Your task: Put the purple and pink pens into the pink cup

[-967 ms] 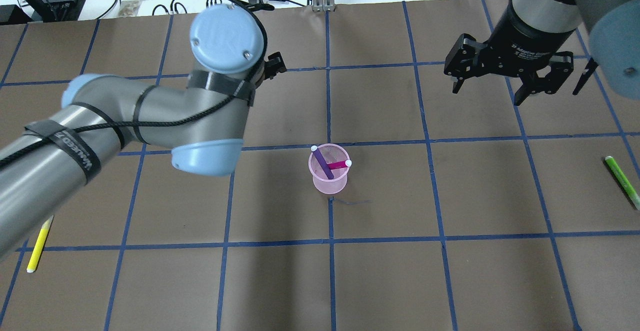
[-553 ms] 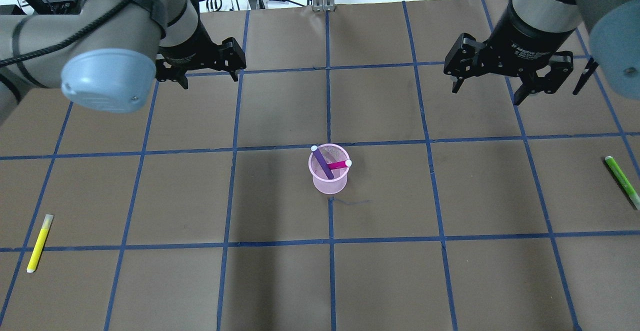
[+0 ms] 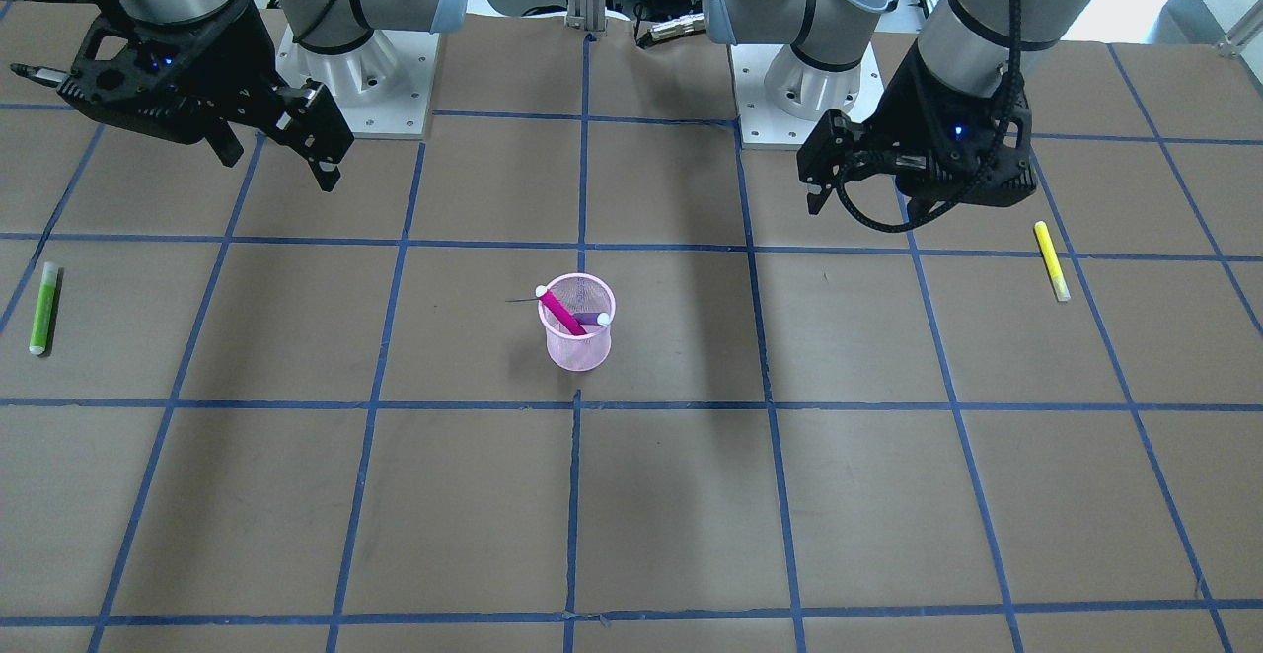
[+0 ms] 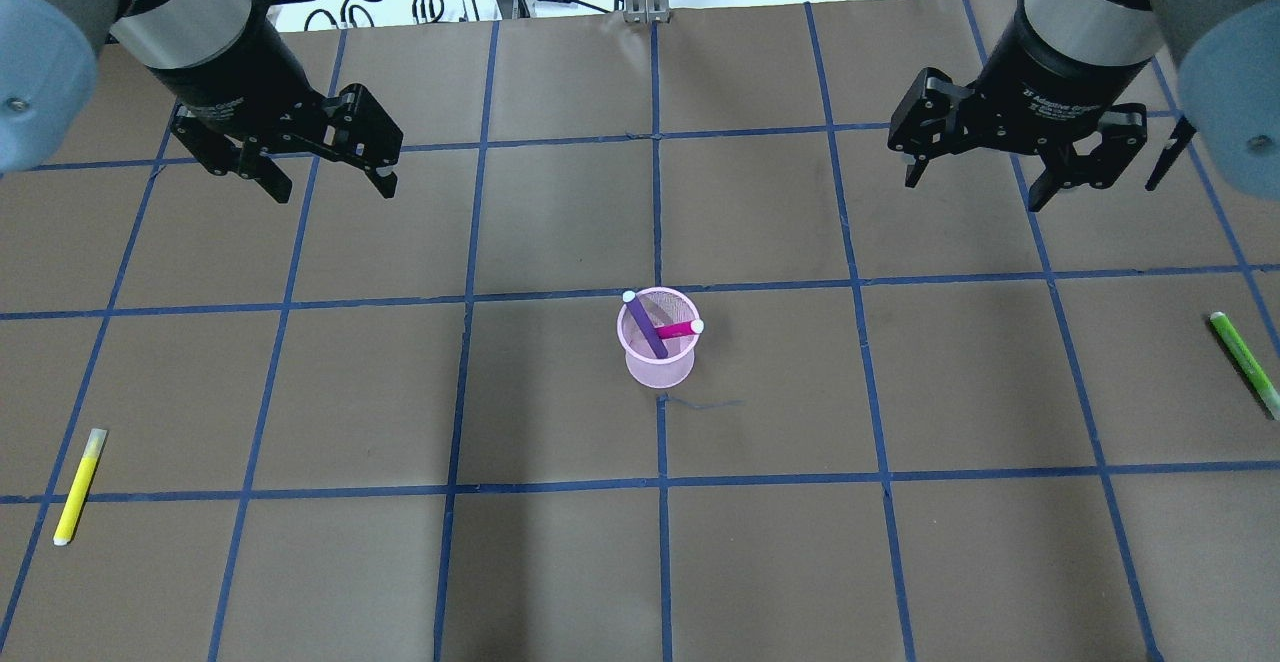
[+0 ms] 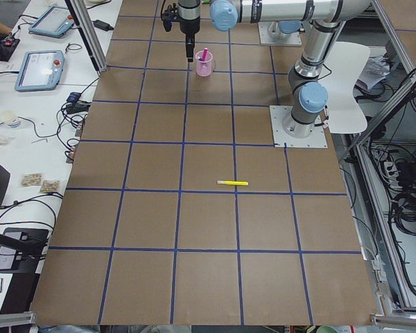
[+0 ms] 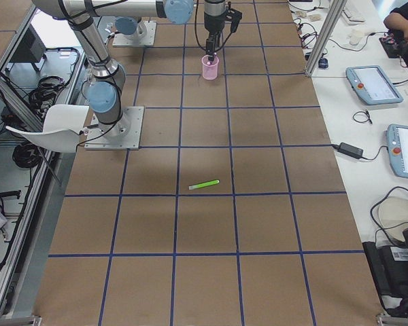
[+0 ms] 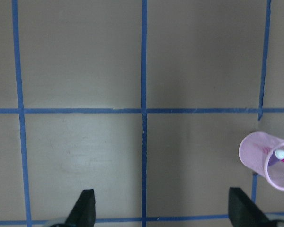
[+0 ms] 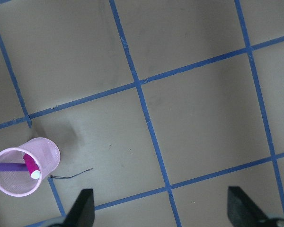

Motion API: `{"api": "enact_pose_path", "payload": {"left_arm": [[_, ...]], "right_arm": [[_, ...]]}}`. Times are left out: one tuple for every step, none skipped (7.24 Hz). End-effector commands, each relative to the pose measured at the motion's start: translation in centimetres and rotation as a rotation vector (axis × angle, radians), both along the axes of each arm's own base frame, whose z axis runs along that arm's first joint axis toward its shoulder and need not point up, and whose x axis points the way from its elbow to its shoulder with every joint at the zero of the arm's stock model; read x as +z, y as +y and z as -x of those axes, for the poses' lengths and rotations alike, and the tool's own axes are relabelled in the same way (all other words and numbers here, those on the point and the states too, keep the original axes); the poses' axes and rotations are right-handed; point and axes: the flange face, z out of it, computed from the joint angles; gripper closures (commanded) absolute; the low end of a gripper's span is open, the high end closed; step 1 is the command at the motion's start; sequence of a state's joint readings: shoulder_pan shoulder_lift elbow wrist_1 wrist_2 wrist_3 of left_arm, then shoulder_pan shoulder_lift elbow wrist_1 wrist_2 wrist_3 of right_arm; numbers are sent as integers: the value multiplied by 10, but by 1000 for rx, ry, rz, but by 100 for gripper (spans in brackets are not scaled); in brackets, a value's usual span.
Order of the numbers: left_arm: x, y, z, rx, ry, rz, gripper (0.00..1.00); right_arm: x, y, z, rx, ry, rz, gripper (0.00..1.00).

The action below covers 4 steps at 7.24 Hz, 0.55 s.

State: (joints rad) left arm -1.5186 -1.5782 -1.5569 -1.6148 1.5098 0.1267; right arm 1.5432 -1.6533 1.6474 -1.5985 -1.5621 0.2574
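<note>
Overhead exterior view puts the pink cup (image 4: 660, 370) just below the middle of the frame, upright on the brown surface (image 4: 560, 562), close to a crossing of blue tape lines (image 4: 450, 489); the purple pen (image 4: 645, 329) stands inside it, leaning toward the upper left of the rim with its white tip up; the pink pen (image 4: 678, 329) is inside too, leaning toward the right of the rim, and the two cross within the cup; a thin dark mark (image 4: 705, 404) shows on the surface just below the cup.

At the upper left of that frame hangs the left pincer (image 4: 332, 187), spread wide and holding nothing, well apart from the cup; the right pincer (image 4: 976, 192) hangs at the upper right, spread just as wide and empty, also well apart from the cup.

A yellow pen (image 4: 78, 487) lies flat on the surface at the lower left edge; a green pen (image 4: 1245, 364) lies flat at the right edge; neither is near the cup.

From the left wrist camera, two dark fingertips (image 7: 85, 208) sit at the bottom corners with bare surface between them, and the cup shows at the lower right edge; from the right wrist camera, the fingertips sit far apart at the bottom as well, with the cup at the lower left and both pens in it.
</note>
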Motion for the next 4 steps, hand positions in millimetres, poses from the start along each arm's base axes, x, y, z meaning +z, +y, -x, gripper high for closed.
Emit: {"api": "enact_pose_path", "payload": {"left_arm": [[2,5,-1,-50,-6,-11,0],[-3,1,-3,-22,-25,-21,0],[-3,-5,-4,66,-36,-3,0],[1,-7,-4,128,-39,28,0]], "right_arm": [[1,1,0,0,-1,0,0],[-1,0,0,1,2,-4,0],[-1,0,0,1,1,-4,0],[-2,-1,1,6,6,-6,0]]}}
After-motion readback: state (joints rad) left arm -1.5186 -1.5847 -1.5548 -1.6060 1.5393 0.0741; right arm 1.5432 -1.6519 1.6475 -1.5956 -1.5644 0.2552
